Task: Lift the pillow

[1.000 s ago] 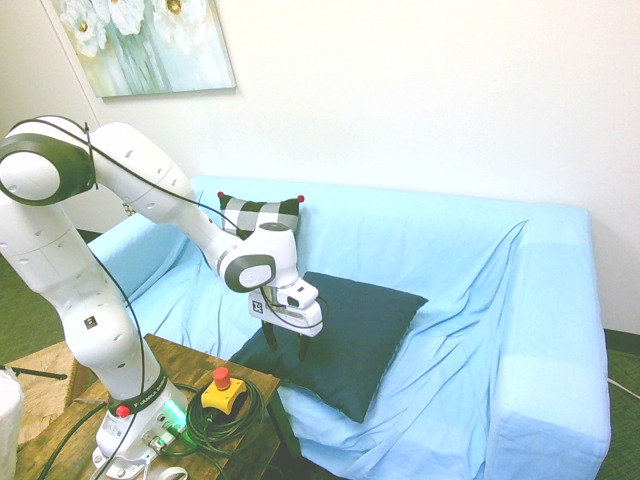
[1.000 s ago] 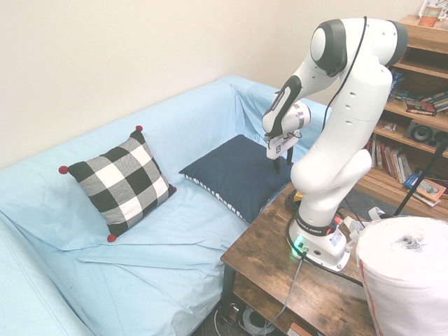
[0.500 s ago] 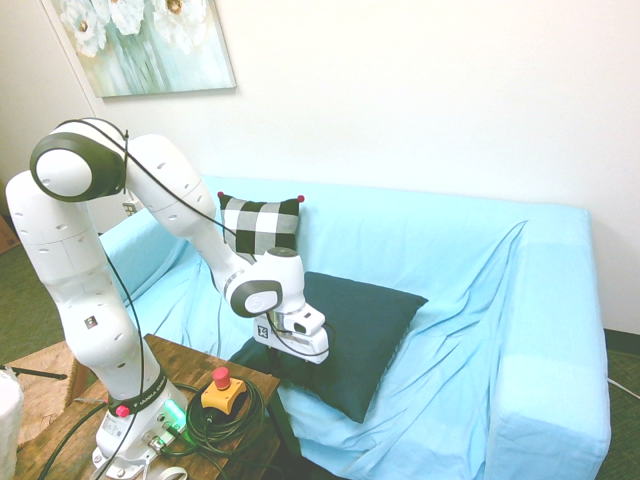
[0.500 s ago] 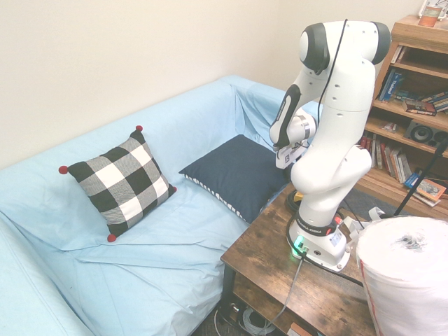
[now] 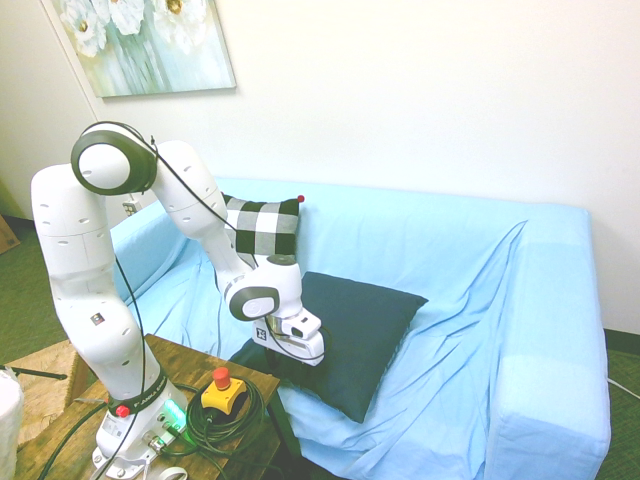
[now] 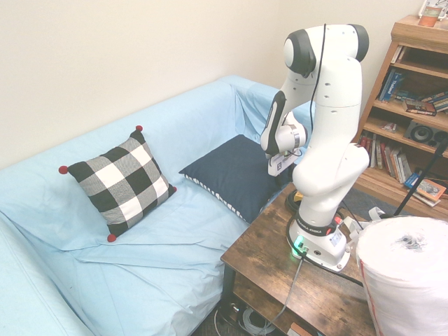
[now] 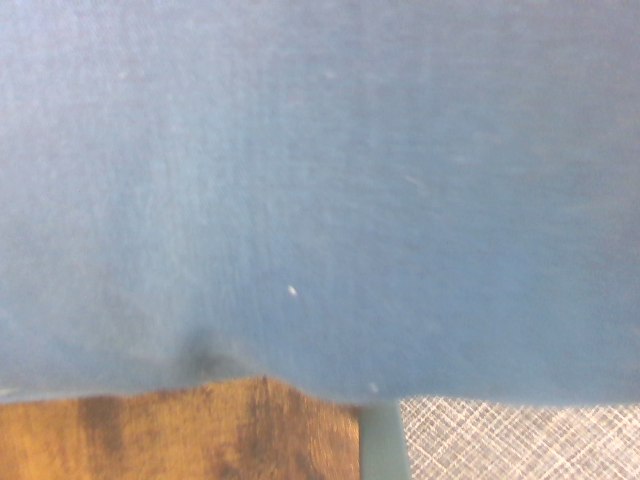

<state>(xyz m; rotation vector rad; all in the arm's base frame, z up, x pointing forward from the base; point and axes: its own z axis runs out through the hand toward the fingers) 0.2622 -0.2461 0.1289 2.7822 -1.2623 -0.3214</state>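
my hand (image 5: 292,360) low at pillow (image 5: 355,335) edge nr worktop (image 6: 245,255), prob. for edge grip | grip state: can't tell | pillow flat on sofa (image 5: 545,350), dark face up, seat bears its wt

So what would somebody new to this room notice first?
Probably the big white arm, mounted on the wooden table and reaching over the dark pillow on the pale blue sofa. Next, the checked cushion with red pompoms, leaning against the sofa's back.
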